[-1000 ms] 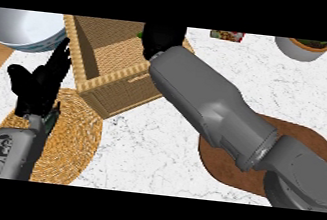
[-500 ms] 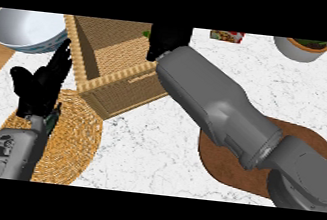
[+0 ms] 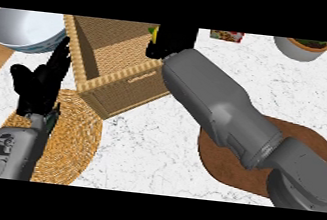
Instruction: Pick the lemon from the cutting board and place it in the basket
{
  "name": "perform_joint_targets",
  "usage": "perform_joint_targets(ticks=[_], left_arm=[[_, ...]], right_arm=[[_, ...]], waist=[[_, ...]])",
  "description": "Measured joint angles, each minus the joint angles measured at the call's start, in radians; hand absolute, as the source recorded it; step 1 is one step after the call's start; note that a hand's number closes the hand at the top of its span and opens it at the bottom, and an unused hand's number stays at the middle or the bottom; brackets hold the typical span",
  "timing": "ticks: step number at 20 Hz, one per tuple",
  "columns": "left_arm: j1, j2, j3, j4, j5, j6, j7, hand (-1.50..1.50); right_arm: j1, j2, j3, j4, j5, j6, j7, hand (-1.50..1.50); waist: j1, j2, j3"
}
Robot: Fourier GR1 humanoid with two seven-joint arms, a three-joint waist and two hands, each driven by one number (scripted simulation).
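My right hand (image 3: 172, 41) is over the basket (image 3: 118, 79), fingers curled round the lemon (image 3: 153, 32). Only a yellow sliver shows, so I cannot tell its long axis. My left hand (image 3: 42, 81) rests open above the woven mat (image 3: 71, 137).

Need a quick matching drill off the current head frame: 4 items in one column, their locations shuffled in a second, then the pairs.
Things:
1. wicker basket
2. white bowl
3. round woven mat
4. brown cutting board

Places:
A. lower right, partly under the right forearm
B. top left corner, left of the basket
C. upper centre-left, with the right hand over its far right side
D. lower left, beneath the left hand

Pairs: 1-C, 2-B, 3-D, 4-A
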Motion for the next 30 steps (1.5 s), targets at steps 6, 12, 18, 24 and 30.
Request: perform_joint_targets(ticks=[6, 12, 18, 24, 30], left_arm=[[-0.008, -0.001, -0.001, -0.003, 0.005, -0.007, 0.007, 0.0], [0.0, -0.004, -0.008, -0.012, 0.006, -0.013, 0.014, 0.0], [0.017, -0.005, -0.003, -0.025, 0.003, -0.004, 0.01, 0.0], [0.025, 0.011, 0.014, -0.028, 0.017, -0.02, 0.001, 0.0], [0.045, 0.018, 0.03, -0.033, 0.012, -0.007, 0.0, 0.0]], right_arm=[[0.019, 0.005, -0.023, 0.012, -0.022, 0.016, 0.013, 1.5], [0.04, 0.0, -0.042, 0.014, -0.044, 0.029, 0.063, -1.5], [0.045, 0.004, -0.064, -0.001, -0.03, -0.099, 0.068, -1.5], [0.042, 0.009, -0.128, -0.01, -0.039, -0.294, 0.048, -1.5], [0.057, 0.015, -0.207, -0.04, -0.06, -0.484, 0.055, -1.5]], waist=[[0.008, 0.004, -0.003], [0.012, -0.001, -0.002], [-0.005, -0.001, -0.002], [-0.016, 0.005, -0.001], [-0.044, 0.0, 0.0]])
